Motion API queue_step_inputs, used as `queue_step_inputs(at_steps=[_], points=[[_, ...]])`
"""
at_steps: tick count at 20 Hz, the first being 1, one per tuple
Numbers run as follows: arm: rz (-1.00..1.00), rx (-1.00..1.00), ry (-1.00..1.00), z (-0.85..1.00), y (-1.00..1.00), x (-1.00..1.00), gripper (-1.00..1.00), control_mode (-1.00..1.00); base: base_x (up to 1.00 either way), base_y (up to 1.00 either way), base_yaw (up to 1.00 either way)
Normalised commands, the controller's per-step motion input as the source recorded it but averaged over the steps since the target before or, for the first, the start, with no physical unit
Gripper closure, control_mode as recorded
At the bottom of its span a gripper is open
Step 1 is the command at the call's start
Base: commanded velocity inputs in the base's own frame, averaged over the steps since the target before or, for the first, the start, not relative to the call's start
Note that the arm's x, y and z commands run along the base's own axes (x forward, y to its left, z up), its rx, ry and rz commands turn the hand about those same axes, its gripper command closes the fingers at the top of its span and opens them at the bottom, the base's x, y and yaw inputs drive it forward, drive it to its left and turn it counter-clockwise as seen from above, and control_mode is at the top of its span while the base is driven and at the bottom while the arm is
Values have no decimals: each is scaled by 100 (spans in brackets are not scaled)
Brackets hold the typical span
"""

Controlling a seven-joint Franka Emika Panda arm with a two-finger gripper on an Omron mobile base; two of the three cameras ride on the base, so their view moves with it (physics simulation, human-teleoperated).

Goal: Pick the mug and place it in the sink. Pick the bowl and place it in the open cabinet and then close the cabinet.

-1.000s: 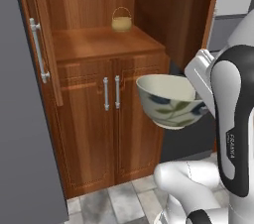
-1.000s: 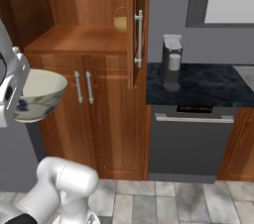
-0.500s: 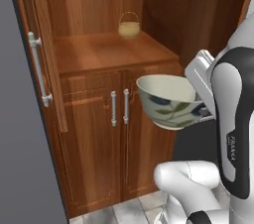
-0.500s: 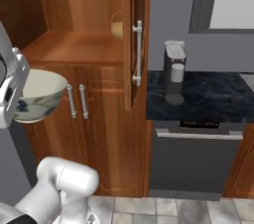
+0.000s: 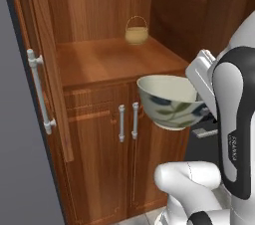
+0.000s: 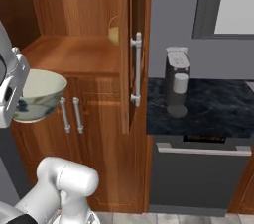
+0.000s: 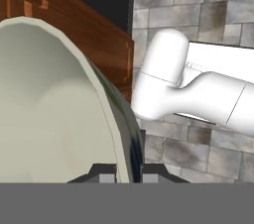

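Note:
My gripper point(image 7: 128, 173) is shut on the rim of the bowl point(image 5: 169, 102), a wide cream bowl with dark leaf marks on its outside. The bowl hangs upright in the air in front of the cabinet point(image 5: 114, 59), about level with the lower open shelf and short of it. From the right base view the bowl point(image 6: 37, 94) sits at the far left, against my white hand. Up close, the bowl point(image 7: 54, 109) has its rim running down between the fingertips point(image 7: 104, 172). Both cabinet doors stand open. The mug and the sink are out of view.
A small woven basket point(image 5: 136, 32) stands at the back of the shelf. The left door point(image 5: 47, 59) and the right door point(image 6: 131, 44) jut out with long bar handles. Below is a double-door cupboard point(image 5: 124, 134). A coffee machine point(image 6: 177, 82) stands on the dark counter point(image 6: 208, 114).
Both base views have shifted and the cabinet looms larger, so the base has driven closer. The bowl stays in my gripper in the same pose.

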Motion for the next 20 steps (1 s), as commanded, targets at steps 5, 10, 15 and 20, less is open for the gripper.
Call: queue_step_inputs(at_steps=[5, 10, 15, 20], points=[[0, 0, 0, 0, 0, 0, 100, 100, 44, 15, 2], [0, 0, 0, 0, 0, 0, 100, 100, 6, 9, 10], [0, 0, 0, 0, 0, 0, 100, 100, 3, 1, 12], [0, 0, 0, 0, 0, 0, 100, 100, 11, 3, 12]])
